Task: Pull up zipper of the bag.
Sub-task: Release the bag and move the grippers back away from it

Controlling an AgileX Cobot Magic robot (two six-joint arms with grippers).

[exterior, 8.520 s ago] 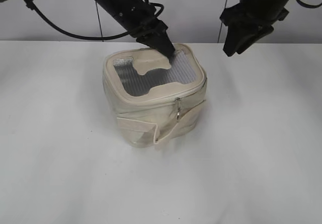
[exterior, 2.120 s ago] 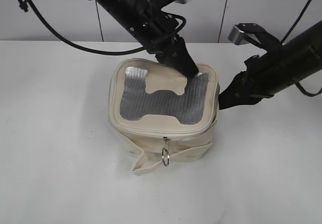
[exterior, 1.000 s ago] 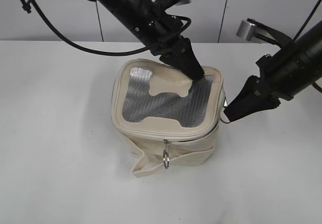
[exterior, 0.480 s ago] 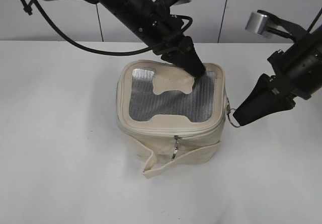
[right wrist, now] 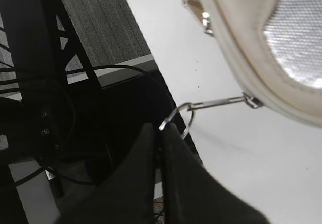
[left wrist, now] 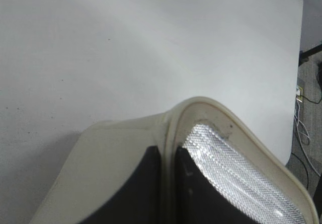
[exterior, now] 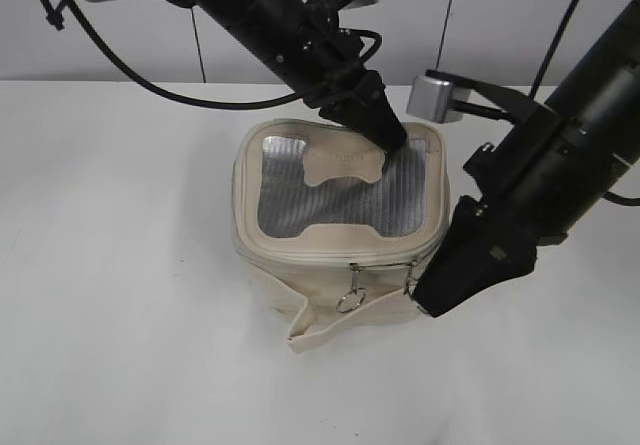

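Note:
The cream bag (exterior: 290, 275) stands mid-table, its grey mesh lid (exterior: 330, 195) with the bone patch facing up. My left gripper (exterior: 388, 139) is shut on the lid's far rim; the left wrist view shows its fingers (left wrist: 191, 183) pinching the rim piping (left wrist: 168, 133). My right gripper (exterior: 428, 301) is at the bag's front right corner, shut on a silver pull ring (right wrist: 177, 117) of the zipper (exterior: 330, 258). Its pull rod (right wrist: 221, 101) is stretched taut from the rim. The second pull (exterior: 349, 295) hangs at the front middle.
The bag's flat strap (exterior: 318, 323) sticks out at the front. White table (exterior: 130, 315) lies all round, with a pale wall behind. The right wrist view shows the table edge with dark frame and cables (right wrist: 75, 83) below.
My right gripper has swept from the bag's right side round to its front right corner, dragging the pull ring along the zipper. The left gripper has kept its hold; the bag barely moved.

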